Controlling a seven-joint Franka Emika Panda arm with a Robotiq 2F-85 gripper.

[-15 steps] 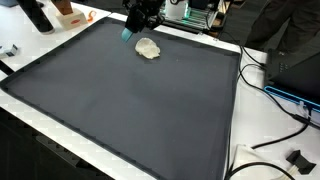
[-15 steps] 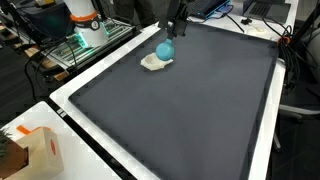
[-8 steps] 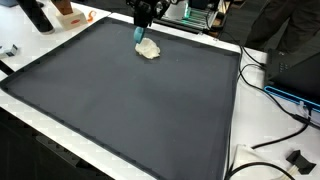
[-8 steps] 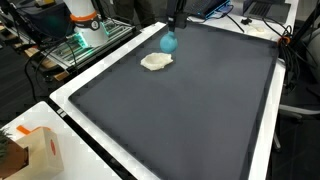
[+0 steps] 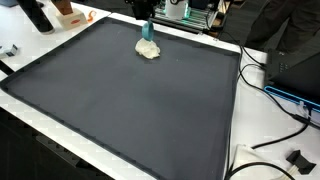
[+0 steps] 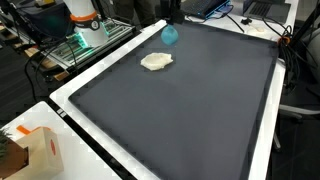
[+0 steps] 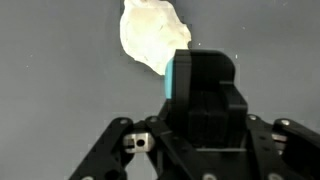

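My gripper (image 5: 146,12) hangs over the far edge of the dark mat (image 5: 130,100), shut on a teal object (image 5: 147,29) held clear of the surface. In an exterior view the teal object (image 6: 170,34) looks rounded and hangs below the gripper (image 6: 173,10). A cream lump (image 5: 148,49) lies on the mat just beneath and in front of it, not touching it. In the wrist view the cream lump (image 7: 150,35) sits at the top, and a teal edge (image 7: 179,77) shows beside the black fingers (image 7: 205,95).
A white table border (image 6: 90,75) frames the mat. Cables (image 5: 275,95) and a black plug (image 5: 297,159) lie along one side. A cardboard box (image 6: 35,150) stands at a near corner. Electronics (image 6: 85,30) and a dark bottle (image 5: 36,14) stand beyond the mat.
The gripper has risen with the teal object, moving from beside the cream lump up toward the mat's far edge. The cream lump has stayed where it was.
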